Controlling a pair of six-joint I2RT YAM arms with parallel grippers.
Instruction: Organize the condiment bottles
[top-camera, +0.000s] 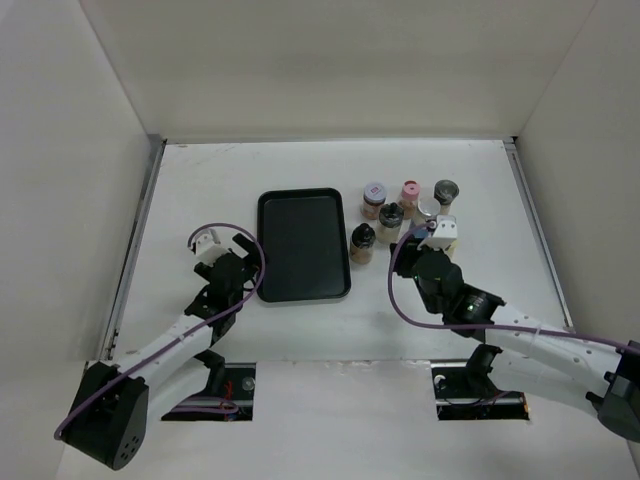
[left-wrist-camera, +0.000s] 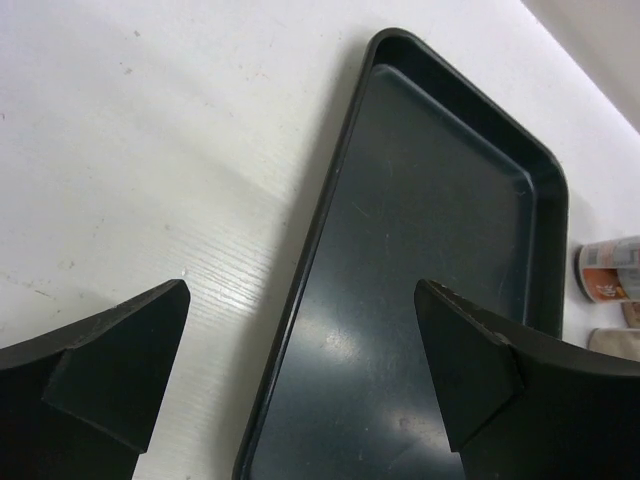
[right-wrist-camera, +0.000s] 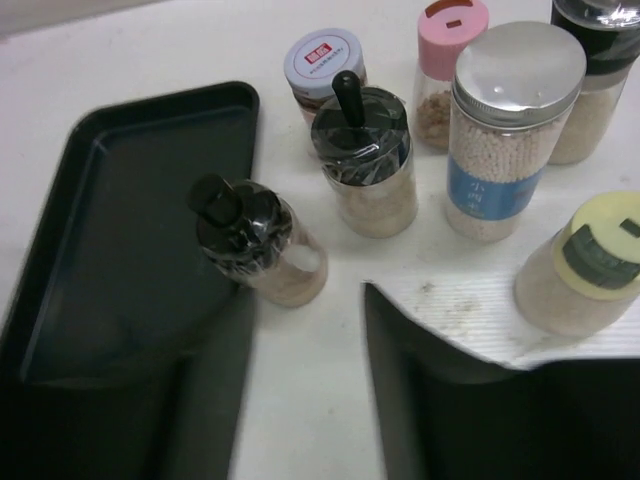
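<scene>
The left arm reaches forward, its left fingers (left-wrist-camera: 110, 370) spread wide and empty over the left rim of the black tray (left-wrist-camera: 440, 200). The right fingers (right-wrist-camera: 440, 410) are also parted, gripping nothing, high over the tabletop (right-wrist-camera: 310, 400) just short of the condiment bottles (right-wrist-camera: 365, 160). These stand upright, caps up, clustered right of the tray. I cannot read the blue label band or the red lid mark.

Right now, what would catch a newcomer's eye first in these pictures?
The black tray, empty, lies near the centre of the top view. Just right of it stands a tight cluster of bottles, with tan contents under black, pink and silver caps. The black-capped one stands closest to the tray.
</scene>
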